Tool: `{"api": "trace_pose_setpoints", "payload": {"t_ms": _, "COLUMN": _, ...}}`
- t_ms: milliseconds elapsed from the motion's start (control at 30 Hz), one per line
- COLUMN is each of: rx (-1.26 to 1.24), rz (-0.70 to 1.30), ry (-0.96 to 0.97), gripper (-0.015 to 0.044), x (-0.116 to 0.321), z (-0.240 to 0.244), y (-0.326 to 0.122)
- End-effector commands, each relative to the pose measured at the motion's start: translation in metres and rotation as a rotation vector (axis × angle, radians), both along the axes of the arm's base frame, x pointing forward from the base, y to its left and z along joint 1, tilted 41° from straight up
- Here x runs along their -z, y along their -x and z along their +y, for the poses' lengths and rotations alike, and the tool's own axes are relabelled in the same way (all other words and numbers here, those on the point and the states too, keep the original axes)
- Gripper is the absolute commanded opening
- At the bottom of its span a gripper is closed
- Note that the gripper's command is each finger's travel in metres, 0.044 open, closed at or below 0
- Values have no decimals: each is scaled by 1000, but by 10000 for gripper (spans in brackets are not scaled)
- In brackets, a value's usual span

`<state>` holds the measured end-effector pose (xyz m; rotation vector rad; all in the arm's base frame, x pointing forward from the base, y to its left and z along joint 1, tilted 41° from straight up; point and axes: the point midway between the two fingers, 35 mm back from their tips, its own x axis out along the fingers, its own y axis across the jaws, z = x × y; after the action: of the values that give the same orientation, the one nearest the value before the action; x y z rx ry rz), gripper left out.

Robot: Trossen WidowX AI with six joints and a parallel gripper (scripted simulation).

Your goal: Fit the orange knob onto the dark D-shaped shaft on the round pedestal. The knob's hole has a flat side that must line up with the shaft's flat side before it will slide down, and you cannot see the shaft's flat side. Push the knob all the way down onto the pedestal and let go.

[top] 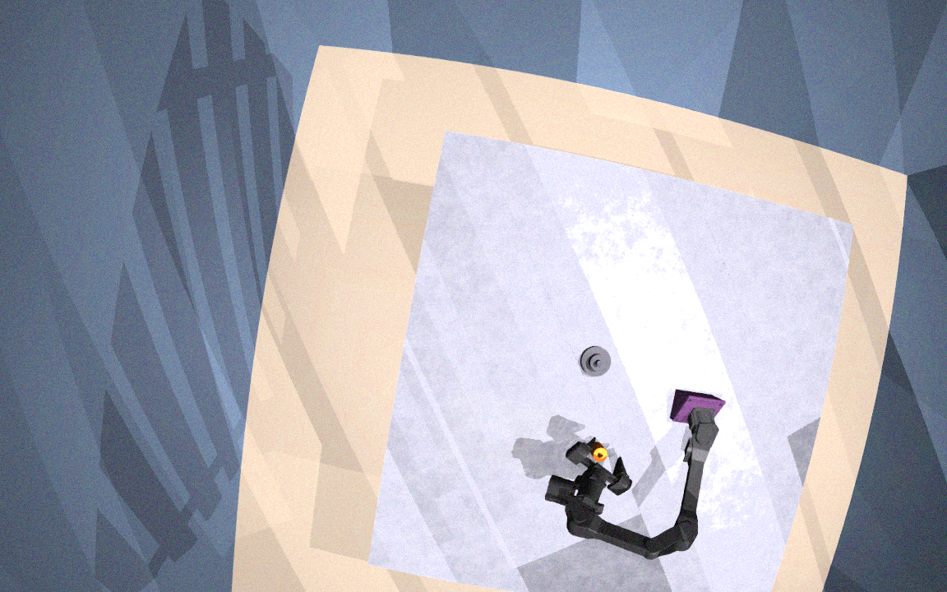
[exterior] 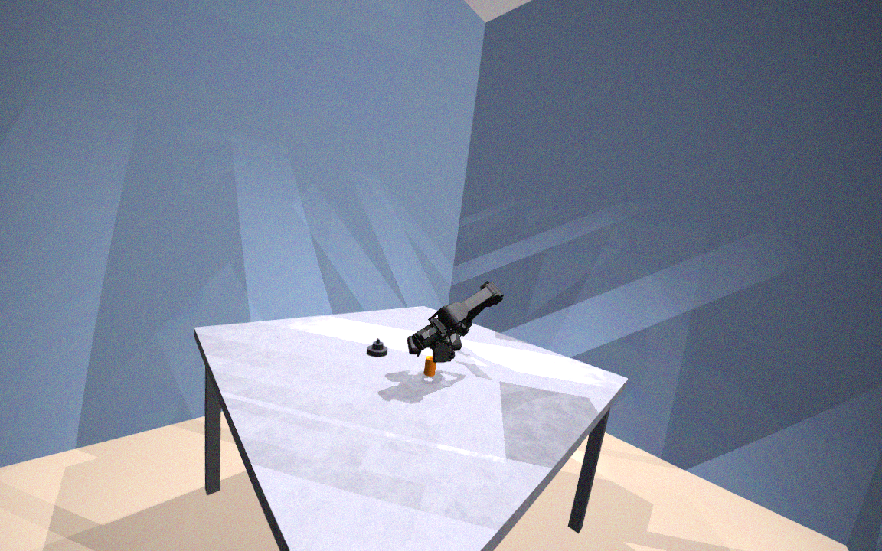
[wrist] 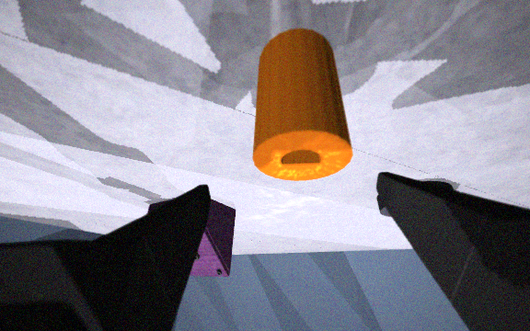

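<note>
Top: the knob (top: 599, 455) (exterior: 429, 366) (wrist: 301, 97) lay well apart from the pedestal (top: 585, 369) (exterior: 377, 352). Exterior: it stood upright on the table (exterior: 334, 438), below the gripper (top: 606, 466) (exterior: 426, 356) (wrist: 292, 186). Wrist: fingers released, spread wide; an off-centre closing might have toppled it.

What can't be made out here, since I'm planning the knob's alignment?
- Dark shaft: flat side too small in the top and exterior views; outside the wrist view.
- Orange knob: underside faces away in all views.
- Purple block: partly behind the tool's finger, wrist view.
</note>
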<state>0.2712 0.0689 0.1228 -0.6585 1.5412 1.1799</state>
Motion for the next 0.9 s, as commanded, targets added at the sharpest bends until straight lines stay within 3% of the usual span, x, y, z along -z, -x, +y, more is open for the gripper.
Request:
{"api": "trace_pose_setpoints", "payload": {"t_ms": 0, "rx": 89, "rz": -99, "ry": -250, "gripper": 440, "x": -21, "z": -19, "y": 1}}
{"api": "trace_pose_setpoints", "payload": {"t_ms": 200, "rx": 184, "rz": -330, "ry": -532, "gripper": 440, "x": -55, "z": -44, "y": 1}}
{"api": "trace_pose_setpoints", "payload": {"t_ms": 633, "rx": 201, "rz": -331, "ry": -537, "gripper": 440, "x": -56, "z": -45, "y": 1}}
{"api": "trace_pose_setpoints", "payload": {"t_ms": 867, "rx": 746, "rz": -57, "ry": -443, "gripper": 440, "x": -57, "z": -44, "y": 2}}
